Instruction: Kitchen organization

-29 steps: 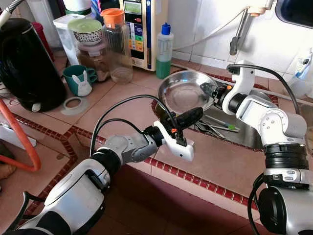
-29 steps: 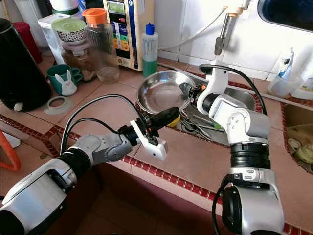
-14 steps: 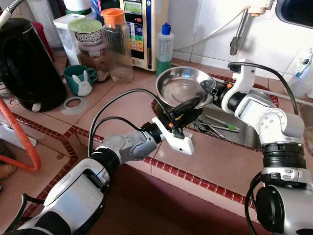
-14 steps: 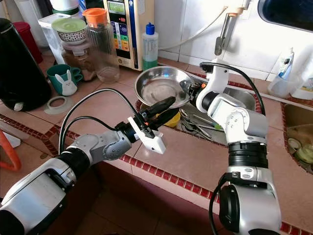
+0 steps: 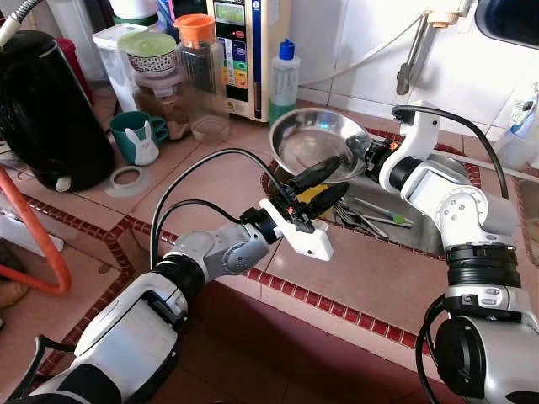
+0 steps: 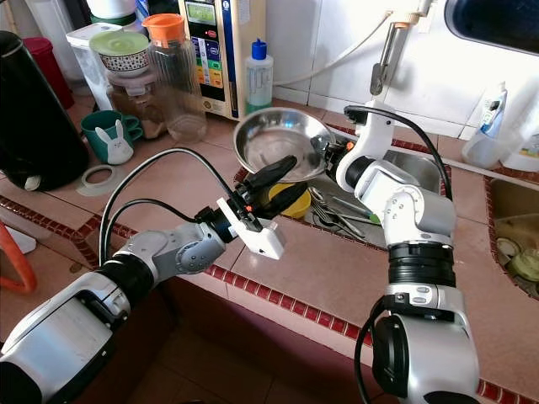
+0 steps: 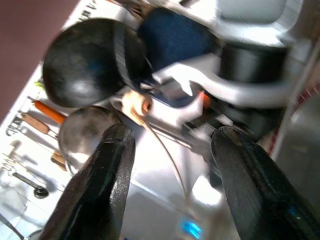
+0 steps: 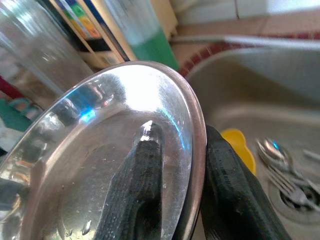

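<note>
tiled tabletop (image 5: 210, 181) by sink (image 5: 425, 231): right gripper (image 8: 175, 192) jaws clamped on steel bowl (image 5: 313, 150) rim; left gripper (image 5: 318, 183) jaws apart in front of it.

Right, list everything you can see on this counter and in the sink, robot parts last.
Steel bowl: one, silver, held over the sink's left edge.
Cutlery: several pieces, silver, in the sink.
Yellow item: one, in the sink under the bowl.
Soap bottle: one, green with blue cap, behind the bowl.
Jar: one, clear with orange lid, counter back.
Mug: one, teal, bunny figure.
Kettle: one, black, far left.
Right gripper: pinching the bowl's rim.
Left gripper: open, beside the bowl.
</note>
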### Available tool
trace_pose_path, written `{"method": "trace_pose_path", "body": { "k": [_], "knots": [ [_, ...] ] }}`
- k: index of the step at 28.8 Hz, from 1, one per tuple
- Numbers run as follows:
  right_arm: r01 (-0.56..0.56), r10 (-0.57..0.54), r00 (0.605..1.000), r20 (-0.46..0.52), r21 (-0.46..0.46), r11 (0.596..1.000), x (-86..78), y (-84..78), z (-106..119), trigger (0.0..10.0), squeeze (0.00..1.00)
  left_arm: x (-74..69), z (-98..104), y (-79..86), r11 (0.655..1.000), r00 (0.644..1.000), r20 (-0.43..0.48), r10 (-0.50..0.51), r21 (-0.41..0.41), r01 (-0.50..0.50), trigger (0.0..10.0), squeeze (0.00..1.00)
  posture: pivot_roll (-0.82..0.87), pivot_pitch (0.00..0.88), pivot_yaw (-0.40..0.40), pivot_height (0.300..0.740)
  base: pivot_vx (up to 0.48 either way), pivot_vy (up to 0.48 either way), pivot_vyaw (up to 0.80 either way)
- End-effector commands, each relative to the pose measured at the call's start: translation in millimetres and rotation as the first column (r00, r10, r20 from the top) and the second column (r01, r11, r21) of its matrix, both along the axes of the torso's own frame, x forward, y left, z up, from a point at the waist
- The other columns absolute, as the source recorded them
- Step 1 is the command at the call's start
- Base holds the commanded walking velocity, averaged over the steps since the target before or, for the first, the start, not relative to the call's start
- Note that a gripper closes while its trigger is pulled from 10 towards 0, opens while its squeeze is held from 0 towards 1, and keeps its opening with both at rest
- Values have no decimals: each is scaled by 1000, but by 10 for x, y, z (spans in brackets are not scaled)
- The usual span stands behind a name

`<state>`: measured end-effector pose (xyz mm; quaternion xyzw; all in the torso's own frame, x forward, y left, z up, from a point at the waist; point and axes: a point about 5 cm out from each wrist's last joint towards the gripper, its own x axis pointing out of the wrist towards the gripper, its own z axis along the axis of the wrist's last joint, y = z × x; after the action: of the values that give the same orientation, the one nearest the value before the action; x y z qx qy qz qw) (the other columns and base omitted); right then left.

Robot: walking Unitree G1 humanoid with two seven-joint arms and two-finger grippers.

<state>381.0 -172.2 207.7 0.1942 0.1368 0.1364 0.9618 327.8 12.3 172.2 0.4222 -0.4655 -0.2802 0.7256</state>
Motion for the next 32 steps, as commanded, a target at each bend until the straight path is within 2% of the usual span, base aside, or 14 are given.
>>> {"method": "trace_pose_path", "body": {
  "k": [1, 11, 16, 17, 18, 19, 21, 22, 23, 24, 26, 28, 31, 32],
  "knots": [
    [28, -28, 999, 21, -3, 1000, 29, -29, 48, 0, 0, 13, 53, 12, 999, 1000, -6, 3, -36, -3, 10000, 1000, -21, 0, 10, 740, 0, 0, 0],
    [172, -170, 984, 48, -42, 984, 168, -152, -2, 0, 0, 54, -32, 118, 985, 976, -212, 52, -150, -85, 10000, 1000, 6, 0, 0, 740, 0, 0, 0],
    [276, -273, 961, 41, -99, 956, 207, -282, -117, 0, 0, 79, -118, 163, 967, 927, -370, 62, -208, -148, 10000, 1000, 26, 0, -2, 740, 0, 0, 0],
    [306, -304, 952, 38, -121, 944, 209, -329, -168, 0, 0, 81, -139, 176, 961, 910, -411, 58, -223, -162, 10000, 1000, 29, 0, -2, 740, 0, 0, 0],
    [357, -355, 934, 43, -177, 917, 195, -420, -265, 0, 0, 83, -202, 190, 949, 862, -505, 47, -248, -196, 10000, 1000, 35, 0, -1, 740, 0, 0, 0],
    [357, -355, 934, 43, -177, 917, 195, -420, -265, 0, 0, 83, -202, 190, 949, 862, -505, 47, -248, -196, 10000, 1000, 35, 0, -1, 740, 0, 0, 0],
    [397, -399, 916, 36, -217, 892, 173, -498, -363, 0, 0, 81, -259, 196, 937, 807, -591, 23, -268, -223, 10000, 1000, 41, 0, -2, 740, 0, 0, 0],
    [422, -428, 903, 42, -284, 861, 143, -570, -435, 0, 0, 82, -309, 196, 922, 744, -668, -10, -294, -251, 10000, 1000, 46, 0, -1, 740, 0, 0, 0],
    [435, -446, 894, 41, -315, 843, 124, -609, -476, 0, 0, 78, -333, 190, 912, 706, -707, -37, -312, -265, 10000, 1000, 47, 0, -1, 740, 0, 0, 0],
    [435, -446, 894, 41, -315, 843, 124, -609, -476, 0, 0, 78, -333, 190, 912, 706, -707, -37, -312, -265, 10000, 1000, 47, 0, -1, 740, 0, 0, 0],
    [456, -481, 875, 44, -406, 792, 65, -709, -587, 0, 0, 66, -380, 178, 906, 629, -774, -73, -316, -283, 10000, 1000, 57, 0, -1, 740, 0, 0, 0],
    [470, -505, 862, 46, -445, 762, 21, -769, -661, 0, 0, 50, -368, 173, 904, 600, -793, -107, -329, -274, 10000, 1000, 63, 0, 0, 740, 0, 0, 0],
    [475, -531, 847, 30, -494, 728, -48, -841, -779, 0, 0, 34, -346, 176, 910, 584, -803, -121, -324, -257, 10000, 1000, 69, 0, 2, 740, 0, 0, 0],
    [473, -544, 838, 35, -542, 695, -94, -886, -846, 0, 0, 16, -340, 177, 911, 553, -821, -141, -327, -253, 10000, 1000, 74, 0, 4, 740, 0, 0, 0]
  ]
}}
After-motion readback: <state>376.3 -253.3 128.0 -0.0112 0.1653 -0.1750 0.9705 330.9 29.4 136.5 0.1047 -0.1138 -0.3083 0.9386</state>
